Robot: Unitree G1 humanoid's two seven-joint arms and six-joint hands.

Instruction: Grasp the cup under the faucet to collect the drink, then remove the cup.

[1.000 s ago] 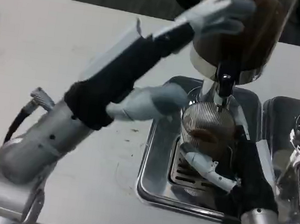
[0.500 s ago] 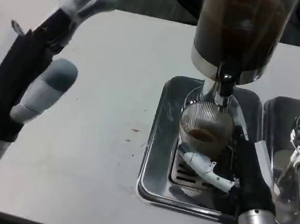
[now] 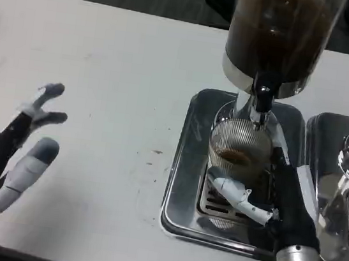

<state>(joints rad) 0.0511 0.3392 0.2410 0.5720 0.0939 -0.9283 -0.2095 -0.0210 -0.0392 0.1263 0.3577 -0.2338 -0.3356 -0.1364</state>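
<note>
Right hand stands open around the cup under the faucet; left hand hovers open, far left, holding nothing

Right hand stands open around ribbed clear cup under faucet of dark-filled dispenser; brown drink low in cup. Cup on grate in metal tray. Left hand near left over white table, fingers apart, holding nothing.
</note>
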